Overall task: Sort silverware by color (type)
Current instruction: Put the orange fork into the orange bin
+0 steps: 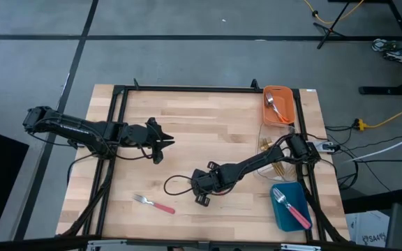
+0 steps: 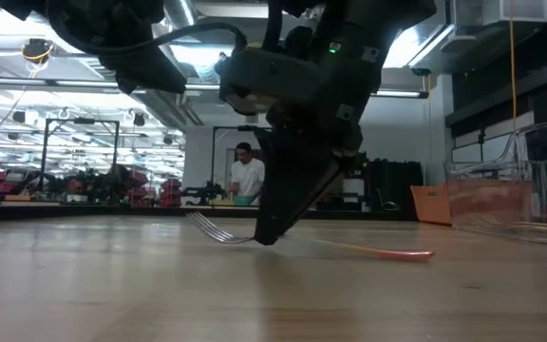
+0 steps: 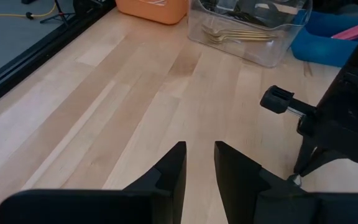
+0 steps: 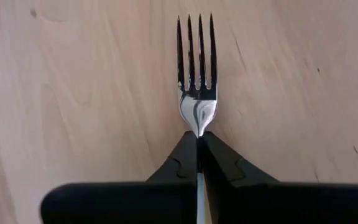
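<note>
My right gripper (image 4: pixel 199 138) is shut on a fork (image 4: pixel 197 74) with a silver head that lies on the wooden table near its front middle (image 1: pixel 201 197). In the low view the fork's tines (image 2: pixel 212 231) point left, and its pink-orange handle (image 2: pixel 397 253) runs right past the gripper. A second fork with a pink handle (image 1: pixel 153 203) lies flat on the table just left of that gripper. My left gripper (image 1: pixel 165 145) hovers open over the table's left half, with nothing between its fingers (image 3: pixel 169 171). My right gripper pinches the fork's narrow neck (image 4: pixel 199 129), just behind the head, between its two fingers. The fingers slant steeply down from the table's right and lie along the fork. The fork rests on the table, its tines pointing away from the gripper.
Three bins stand along the right edge. The orange bin (image 1: pixel 279 104) holds a silver-headed utensil, the clear bin (image 1: pixel 274 157) gold ones, and the blue bin (image 1: pixel 292 206) a pink-handled fork. A black cable (image 1: pixel 176 183) loops beside my right gripper. Bare wood lies in the middle.
</note>
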Motion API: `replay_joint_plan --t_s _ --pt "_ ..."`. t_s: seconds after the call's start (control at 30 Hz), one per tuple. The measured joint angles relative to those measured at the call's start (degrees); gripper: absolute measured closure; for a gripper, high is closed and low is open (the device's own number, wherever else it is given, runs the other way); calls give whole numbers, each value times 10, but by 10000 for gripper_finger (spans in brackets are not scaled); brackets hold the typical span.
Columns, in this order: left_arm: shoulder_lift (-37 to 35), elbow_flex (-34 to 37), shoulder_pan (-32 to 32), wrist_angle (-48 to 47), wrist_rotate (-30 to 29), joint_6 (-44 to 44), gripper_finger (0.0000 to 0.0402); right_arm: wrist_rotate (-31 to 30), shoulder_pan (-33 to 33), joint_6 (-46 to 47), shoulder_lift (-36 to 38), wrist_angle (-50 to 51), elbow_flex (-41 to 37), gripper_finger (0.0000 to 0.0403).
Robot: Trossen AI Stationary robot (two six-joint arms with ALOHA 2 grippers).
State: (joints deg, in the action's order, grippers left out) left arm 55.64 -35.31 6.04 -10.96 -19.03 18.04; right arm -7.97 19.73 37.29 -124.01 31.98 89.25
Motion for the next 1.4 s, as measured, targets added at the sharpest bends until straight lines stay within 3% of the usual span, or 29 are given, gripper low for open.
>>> replay_joint_plan --t_s 0.37,0.77,0.97,1.17,1.4 --pt "0 0 0 -1 0 0 324 -20 -14 -30 46 45 0 403" --pt "0 0 0 -1 0 0 324 -36 -86 -156 222 161 0 403" --pt "0 0 0 -1 0 0 324 -51 -173 -195 322 227 0 403" --pt "0 0 0 0 0 0 324 -51 -301 -217 399 300 0 403" --pt "0 0 0 -2 0 0 324 -48 -459 -267 444 349 0 403"
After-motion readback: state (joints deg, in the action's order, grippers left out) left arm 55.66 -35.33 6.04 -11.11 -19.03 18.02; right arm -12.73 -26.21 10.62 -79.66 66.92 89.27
